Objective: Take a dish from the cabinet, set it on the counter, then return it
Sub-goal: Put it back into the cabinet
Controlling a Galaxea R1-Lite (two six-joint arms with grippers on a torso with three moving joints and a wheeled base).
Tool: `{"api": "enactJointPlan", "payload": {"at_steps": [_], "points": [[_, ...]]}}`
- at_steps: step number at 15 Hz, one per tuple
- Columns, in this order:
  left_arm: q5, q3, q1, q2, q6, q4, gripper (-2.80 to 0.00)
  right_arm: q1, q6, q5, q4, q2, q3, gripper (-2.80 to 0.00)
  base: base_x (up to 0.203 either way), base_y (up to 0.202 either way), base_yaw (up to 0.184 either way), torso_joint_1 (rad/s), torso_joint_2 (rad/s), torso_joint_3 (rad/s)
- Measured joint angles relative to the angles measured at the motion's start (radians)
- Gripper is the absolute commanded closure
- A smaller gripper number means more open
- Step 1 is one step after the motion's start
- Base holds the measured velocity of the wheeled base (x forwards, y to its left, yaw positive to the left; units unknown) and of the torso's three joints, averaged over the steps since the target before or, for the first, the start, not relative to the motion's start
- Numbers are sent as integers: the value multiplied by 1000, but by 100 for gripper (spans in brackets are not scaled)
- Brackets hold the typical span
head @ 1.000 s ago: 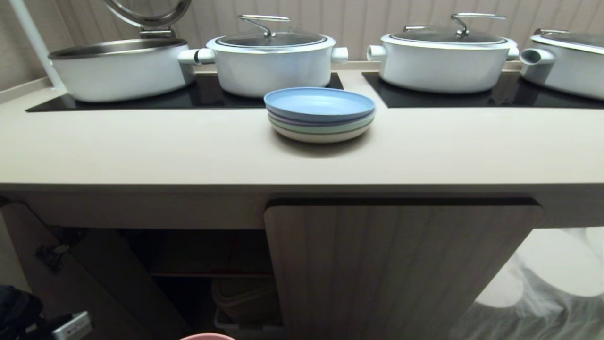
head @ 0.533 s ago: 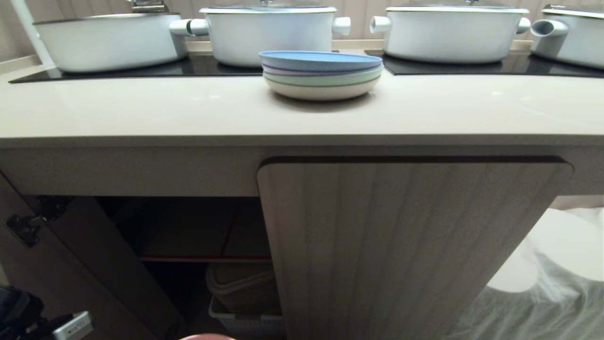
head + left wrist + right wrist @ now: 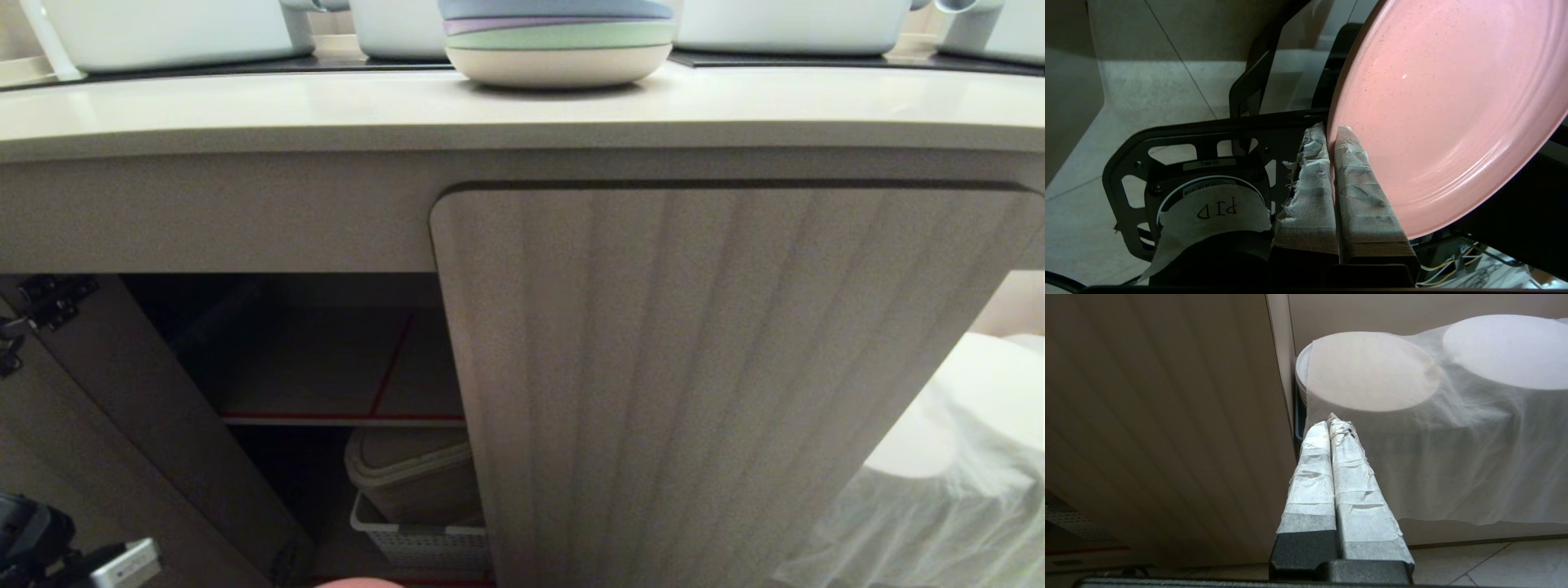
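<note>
The dish [image 3: 1445, 106] is pinched only at its rim by the left gripper [image 3: 1333, 134]; slippage or a knock against the cabinet [image 3: 702, 367] door is risked.

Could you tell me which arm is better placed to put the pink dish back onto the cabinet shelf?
The left. Its gripper is already shut on the pink dish rim, on the side of the cabinet's open door. The right gripper is shut, empty, pointing past the closed door.

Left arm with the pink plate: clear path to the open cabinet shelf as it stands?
Probably yes: the left gripper is shut on the pink plate, the cabinet's left door stands open, and the shelf looks bare.
</note>
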Motion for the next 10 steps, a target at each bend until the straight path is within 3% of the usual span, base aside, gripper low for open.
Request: {"api": "enactJointPlan", "payload": {"at_steps": [10], "points": [[0,1,0,0,-2,0,0,0,0,0,0,0,0,0,0,0,0,0,7,7]]}}
